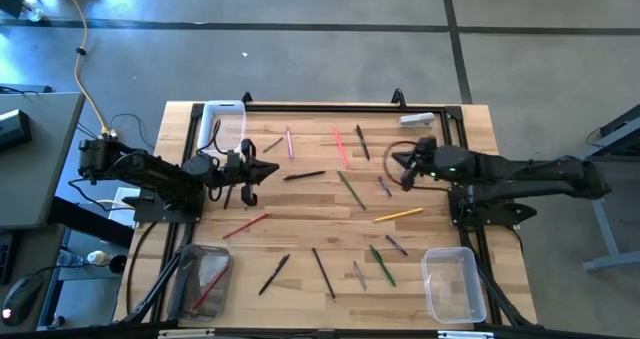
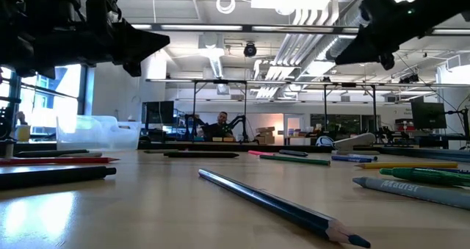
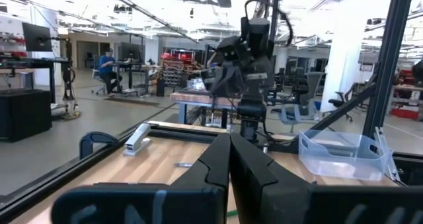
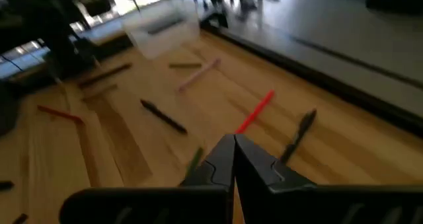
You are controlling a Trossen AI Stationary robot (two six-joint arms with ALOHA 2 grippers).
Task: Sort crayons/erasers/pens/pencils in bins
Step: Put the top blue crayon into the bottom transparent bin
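Both end effectors, left [image 1: 268, 171] and right [image 1: 398, 160], pressed together, empty, above wooden worktop [image 1: 440, 234]. Thin red stick [image 4: 256, 110]: light, stiff, rolls; pinch mid-length, across shaft.

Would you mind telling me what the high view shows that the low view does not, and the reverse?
Only the high view shows all three bins: the white-rimmed bin, grey-tinted bin and clear bin. Only the low view shows a seated person in the room beyond. Both show the shut left gripper and right gripper above the table.
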